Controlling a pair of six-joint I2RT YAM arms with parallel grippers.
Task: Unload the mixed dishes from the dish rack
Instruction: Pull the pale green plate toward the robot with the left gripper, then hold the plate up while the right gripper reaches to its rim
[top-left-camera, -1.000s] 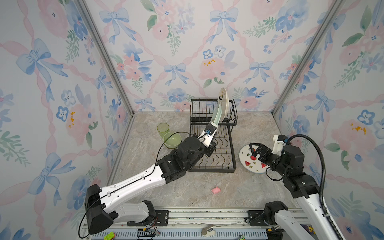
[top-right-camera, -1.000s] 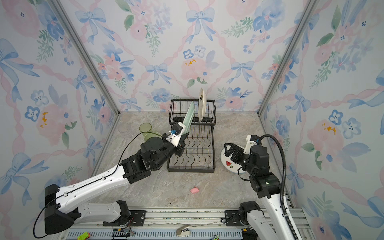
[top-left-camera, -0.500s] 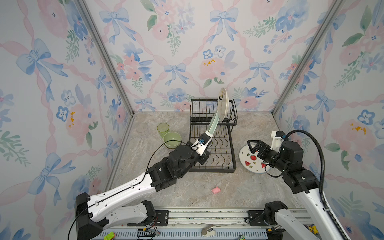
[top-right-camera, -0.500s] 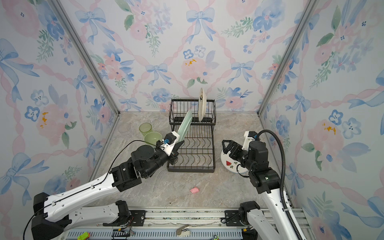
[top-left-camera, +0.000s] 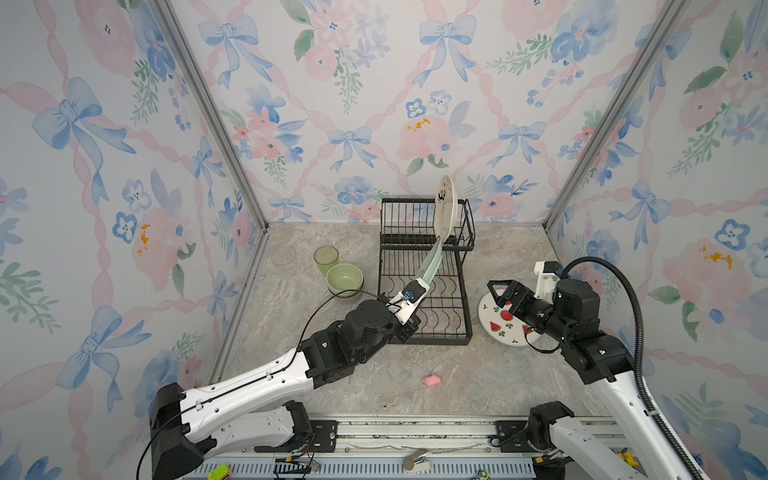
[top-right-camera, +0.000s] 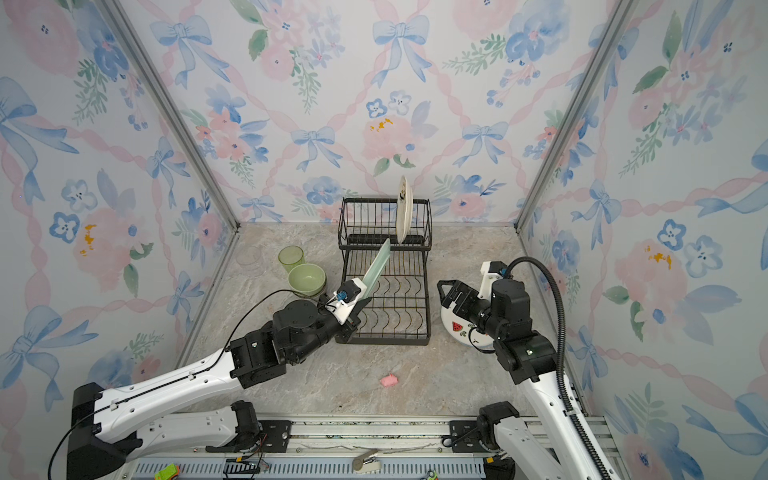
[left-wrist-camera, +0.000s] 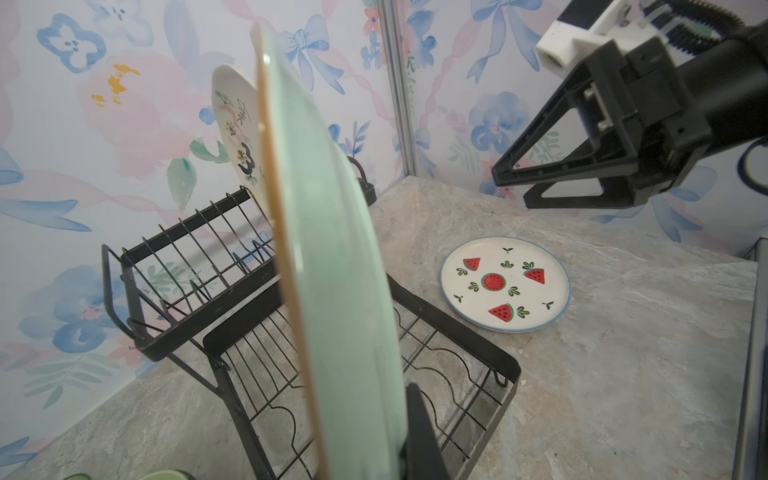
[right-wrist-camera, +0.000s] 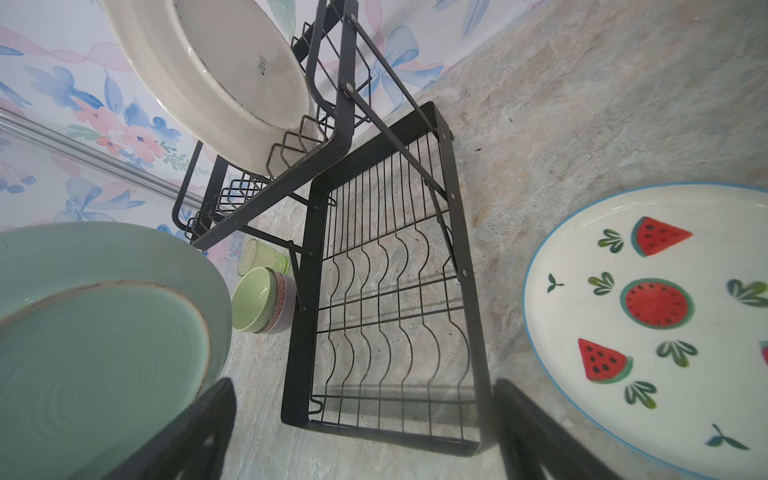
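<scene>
Flowered wallpaper with blue bows closes in three sides of a marbled tabletop (top-left-camera: 365, 376). At the far middle stands the black wire dish rack (top-left-camera: 440, 341), with its raised tier at the far end and its flat tier nearer. Reaching in from the near left, the left pincer (top-left-camera: 417, 286) is clamped on the rim of a pale green plate (top-left-camera: 432, 259), holding it on edge and tilted above the flat tier's left part. The right pincer (top-left-camera: 500, 293) hangs with its jaws wide and empty over a watermelon plate (top-left-camera: 500, 330), which lies flat just right of the rack. A cream plate (top-left-camera: 444, 205) stands upright at the right of the raised tier. Left of the rack sit the stacked bowls (top-left-camera: 345, 279), a green one on top. Just beyond them is a green tumbler (top-left-camera: 326, 258), and a clear glass (top-left-camera: 284, 257) stands farther left. A small pink lump (top-left-camera: 432, 380) lies towards the near edge.
</scene>
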